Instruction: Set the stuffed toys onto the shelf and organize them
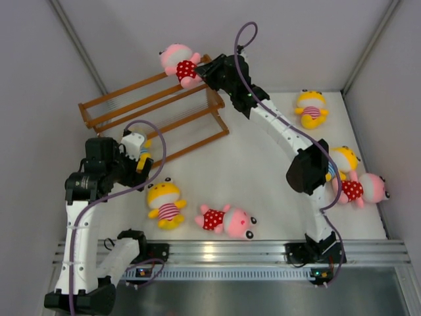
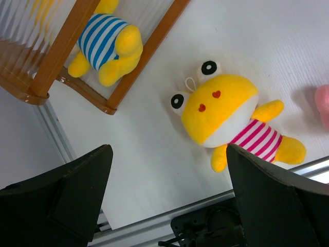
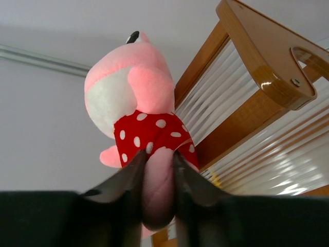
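My right gripper [image 1: 200, 71] is shut on the leg of a pink toy in a red dotted dress [image 1: 179, 64], holding it over the top right end of the wooden shelf [image 1: 118, 99]; in the right wrist view the toy [image 3: 136, 98] hangs between my fingers beside the shelf's corner [image 3: 267, 72]. My left gripper [image 1: 141, 161] is open and empty, well above the table by the shelf's near side. A yellow blue-striped toy [image 2: 105, 43] lies on the shelf's bottom tier. A yellow pink-striped toy [image 1: 166, 203] and another pink toy [image 1: 227, 220] lie on the table in front.
At the right side lie a yellow pink-striped toy [image 1: 311, 108], a yellow toy [image 1: 343, 160] partly behind my right arm, and a pink toy [image 1: 364, 189]. The table's front metal rail [image 1: 230, 250] runs between the arm bases.
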{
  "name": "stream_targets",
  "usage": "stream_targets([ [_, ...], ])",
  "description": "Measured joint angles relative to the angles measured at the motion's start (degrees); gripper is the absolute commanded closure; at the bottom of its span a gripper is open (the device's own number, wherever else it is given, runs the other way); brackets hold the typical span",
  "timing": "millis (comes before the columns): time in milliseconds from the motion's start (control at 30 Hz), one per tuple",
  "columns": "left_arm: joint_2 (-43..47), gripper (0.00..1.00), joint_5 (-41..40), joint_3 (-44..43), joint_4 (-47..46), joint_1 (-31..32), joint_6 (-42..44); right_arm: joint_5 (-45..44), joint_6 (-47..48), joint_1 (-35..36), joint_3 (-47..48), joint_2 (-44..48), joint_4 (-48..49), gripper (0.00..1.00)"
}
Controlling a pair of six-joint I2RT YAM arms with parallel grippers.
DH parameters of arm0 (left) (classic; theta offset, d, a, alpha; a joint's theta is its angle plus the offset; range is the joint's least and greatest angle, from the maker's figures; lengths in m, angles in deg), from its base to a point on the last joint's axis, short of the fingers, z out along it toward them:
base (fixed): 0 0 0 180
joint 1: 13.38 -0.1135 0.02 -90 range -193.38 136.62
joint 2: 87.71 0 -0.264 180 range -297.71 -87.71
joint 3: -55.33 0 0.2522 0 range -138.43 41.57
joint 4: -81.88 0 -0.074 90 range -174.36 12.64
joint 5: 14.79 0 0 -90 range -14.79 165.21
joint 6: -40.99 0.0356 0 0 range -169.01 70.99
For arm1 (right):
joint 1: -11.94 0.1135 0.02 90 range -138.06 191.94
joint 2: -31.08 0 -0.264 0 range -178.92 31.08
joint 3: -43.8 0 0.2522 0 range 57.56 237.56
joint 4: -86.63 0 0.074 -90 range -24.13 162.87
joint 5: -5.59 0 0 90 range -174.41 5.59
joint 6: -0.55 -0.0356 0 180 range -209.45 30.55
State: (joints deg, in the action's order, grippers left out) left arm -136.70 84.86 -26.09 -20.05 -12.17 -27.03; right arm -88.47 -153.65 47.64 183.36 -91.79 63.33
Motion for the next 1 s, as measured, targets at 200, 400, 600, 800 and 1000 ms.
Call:
stream_targets([
  [200, 0.0, 0.02, 0.0, 0.3, 0.0, 0.0, 0.0, -0.2, -0.1, 0.0, -0.5, 0.0, 0.2, 0.34],
  [400, 0.0, 0.02, 0.4, 0.3, 0.0, 0.0, 0.0, -1.1, 3.3, 0.0, -5.4, 3.3, -0.2, 0.22],
  [600, 0.0, 0.02, 0.8, 0.3, 0.2, 0.0, 0.0, -2.2, 11.5, 0.0, -10.8, 13.4, -2.1, 0.17],
  [800, 0.0, 0.02, 1.6, -0.1, 0.6, 0.0, 0.5, -2.4, 22.7, 0.2, -25.8, 34.5, -4.9, 0.14],
  [1000, -0.4, 0.02, 3.5, -2.7, 1.4, 0.1, 0.8, -1.6, 29.4, 1.0, -48.7, 54.6, -11.0, 0.14],
])
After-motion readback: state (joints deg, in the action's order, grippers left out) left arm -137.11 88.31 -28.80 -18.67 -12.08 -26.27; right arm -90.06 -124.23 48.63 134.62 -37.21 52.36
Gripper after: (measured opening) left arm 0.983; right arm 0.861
